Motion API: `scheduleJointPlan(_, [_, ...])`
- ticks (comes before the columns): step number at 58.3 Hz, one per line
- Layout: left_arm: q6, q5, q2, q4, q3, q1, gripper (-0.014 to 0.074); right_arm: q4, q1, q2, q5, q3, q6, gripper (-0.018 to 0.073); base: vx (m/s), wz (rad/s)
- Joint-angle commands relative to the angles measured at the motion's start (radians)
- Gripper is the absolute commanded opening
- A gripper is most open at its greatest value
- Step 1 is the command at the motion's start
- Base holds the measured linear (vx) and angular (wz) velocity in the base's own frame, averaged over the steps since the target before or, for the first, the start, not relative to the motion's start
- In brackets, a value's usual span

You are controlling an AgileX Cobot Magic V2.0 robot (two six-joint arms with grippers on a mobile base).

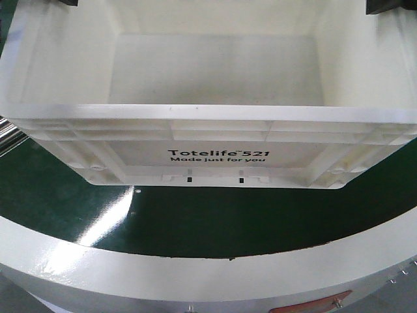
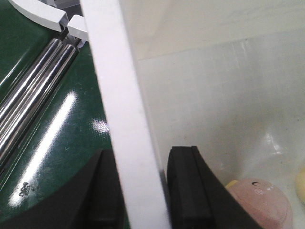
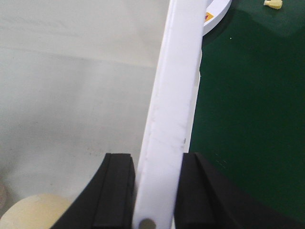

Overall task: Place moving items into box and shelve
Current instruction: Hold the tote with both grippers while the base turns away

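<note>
The white ribbed box (image 1: 215, 130), printed "Totelife 521", fills the front view above a green surface; what shows of its floor there is bare. My left gripper (image 2: 140, 191) is shut on the box's side rim (image 2: 124, 109), one black finger outside and one inside. My right gripper (image 3: 157, 191) is shut on the opposite rim (image 3: 174, 95) the same way. Inside the box lie the moving items: a pinkish-brown ball (image 2: 262, 205) with a cream-yellow one (image 2: 301, 186) beside it. The cream ball (image 3: 33, 212) also shows low in the right wrist view.
The green surface (image 1: 195, 215) lies under the box, with a white curved rim (image 1: 195, 267) near the camera. Steel rollers (image 2: 33, 81) and white curved pieces (image 2: 38, 12) lie left of the box. A small yellow scrap (image 3: 273, 4) lies to its right.
</note>
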Motion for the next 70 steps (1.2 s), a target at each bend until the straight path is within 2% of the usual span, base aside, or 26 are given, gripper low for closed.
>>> scheduleJointPlan(1, [0.027,-0.120,-0.047,-0.001,-0.043,-0.008,-0.0001,0.021,-0.003,-0.045,-0.150,-0.041,-0.013,-0.0004,0.00,0.02])
scheduleJointPlan(70, [0.027,-0.120,-0.047,-0.001,-0.043,-0.008,-0.0001,0.021,-0.003,-0.045,-0.150,-0.041,-0.013,-0.0004,-0.03,0.13])
